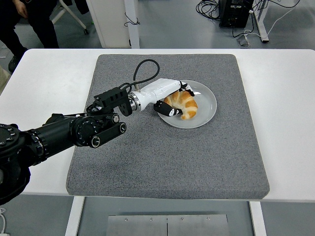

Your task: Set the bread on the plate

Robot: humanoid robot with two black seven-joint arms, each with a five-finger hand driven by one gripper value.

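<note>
Just above the frame's centre, the bread [184, 104] already lies on the plate [207, 111], with the left hand [173, 98] curled around its left end, so only letting go and retreating seems left.

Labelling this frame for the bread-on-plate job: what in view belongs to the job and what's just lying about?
In the job:
- bread, a croissant on the plate's left part
- plate, grey
- left robot hand, fingers curled around the bread

Just there:
- grey mat under the plate
- white table
- cables on the floor beyond the table
- person's legs, top left
</note>
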